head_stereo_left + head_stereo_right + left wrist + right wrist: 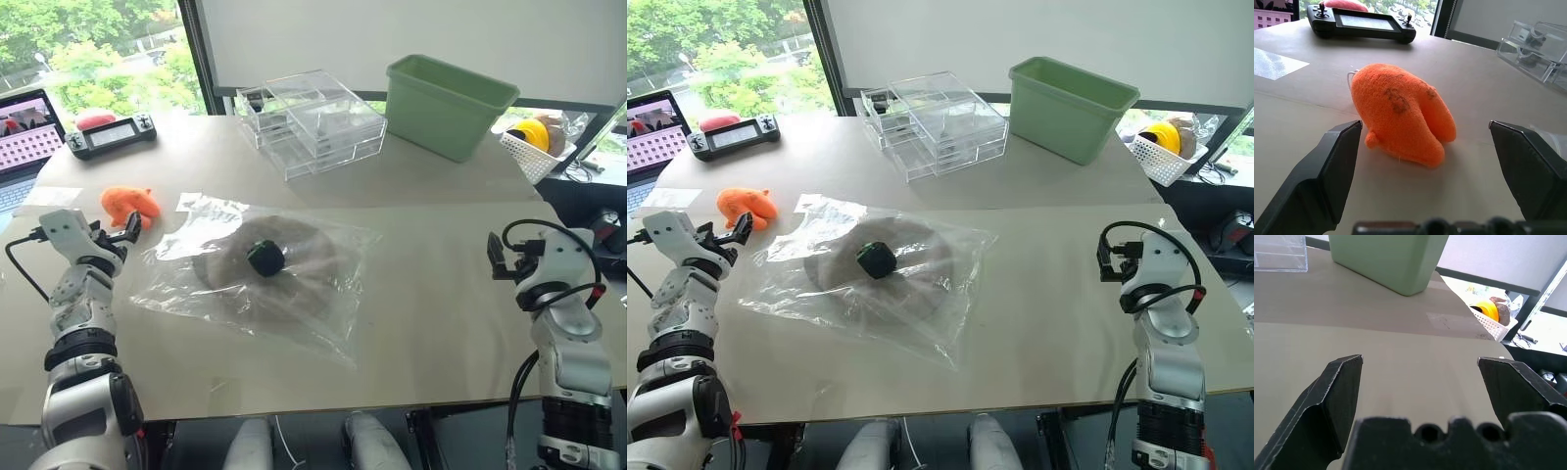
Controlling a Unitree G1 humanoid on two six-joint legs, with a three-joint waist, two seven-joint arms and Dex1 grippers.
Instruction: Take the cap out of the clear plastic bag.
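Note:
The clear plastic bag point(186, 274) lies flat and crinkled in the middle of the table. Inside it lies the beige-tan cap point(315, 266). A small dark rounded lump point(265, 258) sits at the cap's middle. My left gripper point(122, 230) hovers left of the bag, open and pointing level at an orange plush toy point(1400, 115) just ahead of its fingers. Well right of the bag, near the table's right edge, my right gripper point(505, 257) is open with nothing between its fingers point(1342, 391). Neither gripper touches the bag.
Clear acrylic drawer boxes point(313, 122) and a green bin point(446, 103) stand at the back of the table. A black handheld controller point(111, 135) and a laptop point(24, 132) are at the back left. A white basket point(534, 147) sits beyond the right edge.

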